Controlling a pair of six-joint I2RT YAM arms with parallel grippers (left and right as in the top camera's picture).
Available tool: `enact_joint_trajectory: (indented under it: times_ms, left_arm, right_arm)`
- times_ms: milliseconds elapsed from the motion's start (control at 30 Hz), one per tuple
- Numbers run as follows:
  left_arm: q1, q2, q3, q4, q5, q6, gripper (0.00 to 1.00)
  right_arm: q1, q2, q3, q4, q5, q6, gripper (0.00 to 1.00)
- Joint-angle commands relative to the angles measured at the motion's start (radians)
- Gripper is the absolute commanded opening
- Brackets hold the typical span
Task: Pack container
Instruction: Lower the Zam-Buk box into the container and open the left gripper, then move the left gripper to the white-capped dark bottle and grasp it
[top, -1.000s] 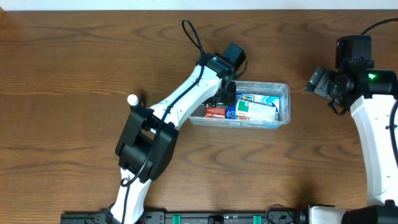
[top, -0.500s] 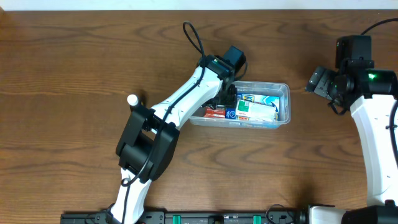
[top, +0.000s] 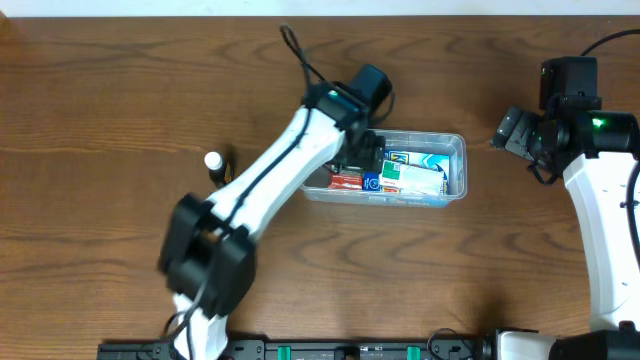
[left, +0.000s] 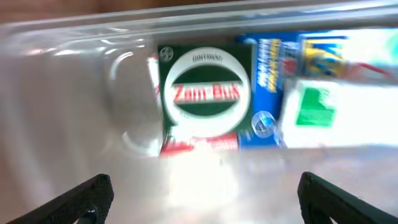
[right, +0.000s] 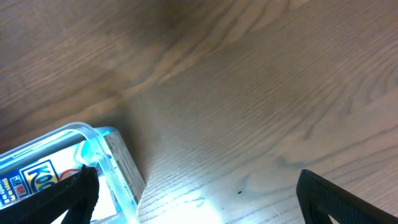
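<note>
The container (top: 456, 148) is a clear tub right of the table's middle, holding several packets. My left gripper (top: 362, 152) hangs over its left end, open, with nothing between the jaws. In the left wrist view the gripper (left: 202, 199) looks down through the tub's open top at a green-and-white round-label packet (left: 202, 93) lying on a red one (top: 345, 180), with blue packets (left: 267, 87) beside it. My right gripper (top: 510, 130) stands open to the right of the tub. In the right wrist view the gripper (right: 199, 202) is over bare wood, with the tub's corner (right: 118, 168) at the left.
A small white-capped object (top: 212, 161) stands on the wooden table (top: 100, 120) left of the left arm. The left arm's long white link slants from the table's front edge up to the tub.
The left jaws have spread wider over the tub's left end. The left arm's elbow has swung left and toward the front. The right arm has not moved.
</note>
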Motion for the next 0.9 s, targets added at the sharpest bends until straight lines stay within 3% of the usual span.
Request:
enact_joint_trajectory:
  times_ms: [0, 233, 467, 867]
  left_arm:
    - [0.014, -0.117, 0.027, -0.042, -0.013, 0.069, 0.96]
    - [0.13, -0.266, 0.027, -0.179, -0.153, 0.133, 0.98]
    - [0.345, -0.257, 0.002, -0.274, -0.169, 0.238, 0.98]
    - [0.581, -0.25, -0.231, -0.099, -0.05, 0.389, 0.98]
  right_arm:
    - [-0.007, -0.008, 0.012, -0.001, 0.006, 0.0, 0.99]
    - [-0.007, -0.008, 0.012, -0.001, 0.006, 0.0, 0.99]
    - [-0.007, -0.008, 0.012, -0.001, 0.006, 0.0, 0.99]
    - [-0.007, -0.008, 0.012, -0.001, 0.006, 0.0, 0.99]
